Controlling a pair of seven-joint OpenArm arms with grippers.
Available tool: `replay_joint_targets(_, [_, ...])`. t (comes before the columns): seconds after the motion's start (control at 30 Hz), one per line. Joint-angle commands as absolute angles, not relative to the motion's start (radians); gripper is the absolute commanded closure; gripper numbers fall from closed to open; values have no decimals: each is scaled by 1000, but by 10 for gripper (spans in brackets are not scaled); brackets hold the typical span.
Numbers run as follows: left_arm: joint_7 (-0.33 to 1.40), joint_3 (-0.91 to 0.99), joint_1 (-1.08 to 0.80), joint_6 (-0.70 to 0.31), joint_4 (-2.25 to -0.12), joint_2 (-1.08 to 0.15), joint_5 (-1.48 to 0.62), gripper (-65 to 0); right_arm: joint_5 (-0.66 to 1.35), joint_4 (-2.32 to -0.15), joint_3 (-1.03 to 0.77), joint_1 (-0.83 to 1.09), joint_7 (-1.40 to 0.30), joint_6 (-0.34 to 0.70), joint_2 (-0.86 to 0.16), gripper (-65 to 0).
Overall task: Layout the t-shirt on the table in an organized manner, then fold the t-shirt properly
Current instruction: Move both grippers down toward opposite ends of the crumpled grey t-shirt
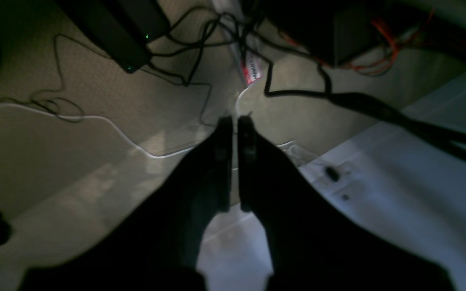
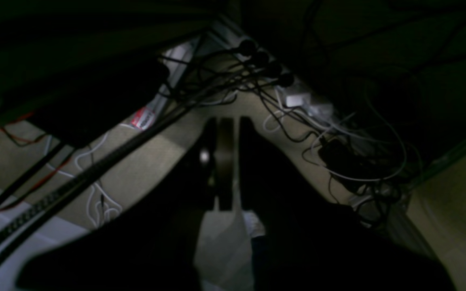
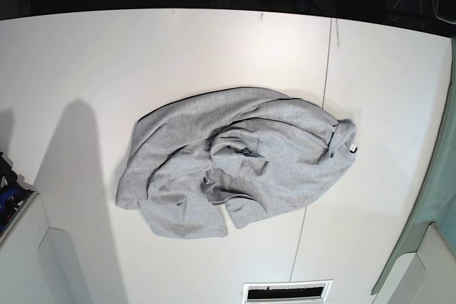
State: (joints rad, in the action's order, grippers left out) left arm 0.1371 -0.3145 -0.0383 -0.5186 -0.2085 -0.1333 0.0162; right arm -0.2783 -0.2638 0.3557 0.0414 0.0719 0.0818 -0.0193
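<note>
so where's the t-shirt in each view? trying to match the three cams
Base: the t-shirt lies crumpled mid-table, straddling the thin dark seam, neck tag toward the picture's right.
Left wrist: not in it; only the left gripper, floor cables and a white table edge.
Right wrist: not in it; the right gripper over floor cables.
Shared landmark: the white table shows in base and left wrist; the red-and-white label on the floor shows in both wrist views.
</note>
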Motion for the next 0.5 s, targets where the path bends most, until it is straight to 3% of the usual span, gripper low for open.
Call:
replay_joint_targets(0.0, [134,-302,-39,-544,-212,-136,15,-32,-280,-269,358,45,82,78,-22,-19])
replay_joint_targets(0.37, [139,-293,-39,-543,-212,-130,72,-36,-281,-287,358,45,82,78,-19,-19])
replay_joint_targets(0.47, [139,-293,-39,-543,-212,-131,72,-102,-280,-296,358,45,82,78,-19,-19])
